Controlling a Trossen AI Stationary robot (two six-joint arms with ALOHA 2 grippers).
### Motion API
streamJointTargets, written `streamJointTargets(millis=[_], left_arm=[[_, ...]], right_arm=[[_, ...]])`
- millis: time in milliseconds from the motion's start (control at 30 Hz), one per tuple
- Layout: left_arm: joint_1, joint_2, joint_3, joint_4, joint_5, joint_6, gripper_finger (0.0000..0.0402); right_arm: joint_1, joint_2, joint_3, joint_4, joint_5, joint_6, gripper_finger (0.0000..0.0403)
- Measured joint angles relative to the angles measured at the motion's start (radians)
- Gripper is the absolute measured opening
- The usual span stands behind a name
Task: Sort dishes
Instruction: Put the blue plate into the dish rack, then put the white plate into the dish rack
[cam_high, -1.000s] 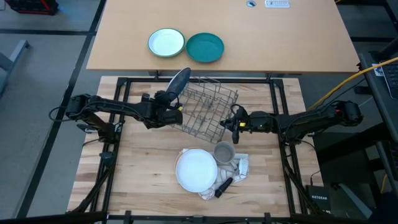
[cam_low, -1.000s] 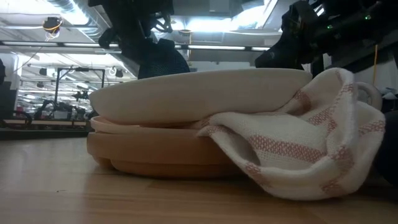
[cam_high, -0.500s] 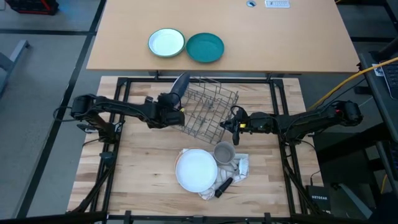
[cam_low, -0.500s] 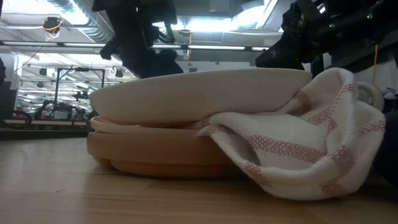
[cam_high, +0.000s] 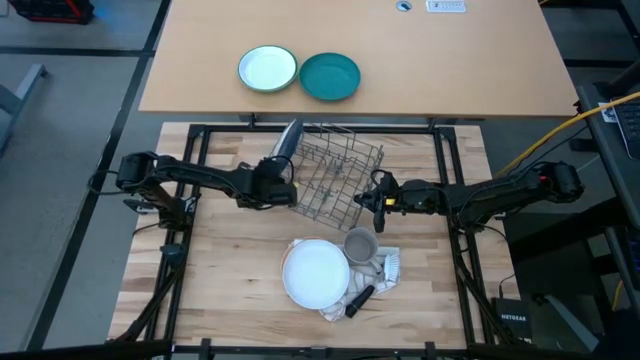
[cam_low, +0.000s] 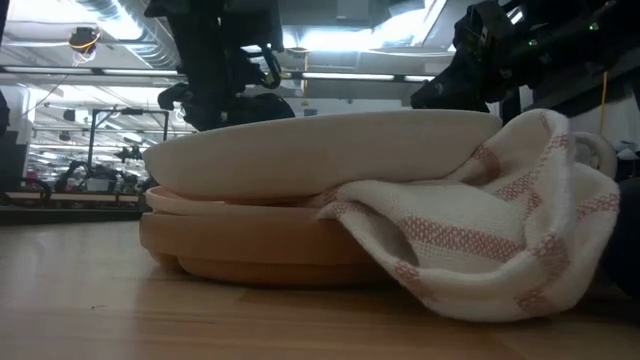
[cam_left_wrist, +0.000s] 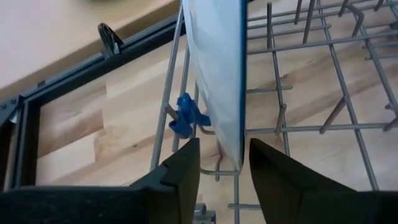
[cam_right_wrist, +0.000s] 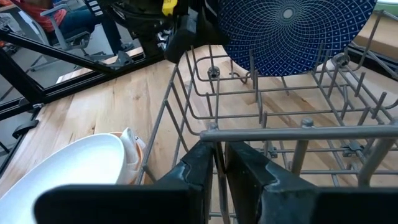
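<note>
The blue plate (cam_high: 288, 137) stands on edge in the wire rack (cam_high: 338, 172) at its 9 o'clock side, the left gripper (cam_left_wrist: 222, 163) open around its rim. The right gripper (cam_right_wrist: 222, 163) pinches the rack's 3 o'clock wire, while the white plate (cam_high: 315, 272) lies at 6 o'clock.

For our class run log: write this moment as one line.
left gripper: open around blue plate in rack | right gripper: grips rack rim | white plate: waiting

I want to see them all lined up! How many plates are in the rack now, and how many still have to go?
One is let go in the rack now. The left gripper is open around the blue plate, on edge in the wire rack. The right gripper grips the rack's rim. The white plate and the tan plate under it wait on the table.
</note>
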Motion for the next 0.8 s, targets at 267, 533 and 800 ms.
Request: streamJointTargets(millis=[267, 533, 800], left_arm=[[0.000, -0.072, 0.000, -0.029, -0.006, 0.063, 0.0154], [-0.003, -0.163, 0.000, -0.066, -0.009, 0.064, 0.0155], [-0.003, -0.275, 0.000, -0.074, 0.020, 0.104, 0.0155]], right_arm=[[0.000, 0.000, 0.000, 0.000, -0.002, 0.000, 0.0046], [-0.001, 0.000, 0.000, 0.000, -0.002, 0.000, 0.0046], [0.000, 0.000, 0.000, -0.001, 0.023, -0.001, 0.0046]])
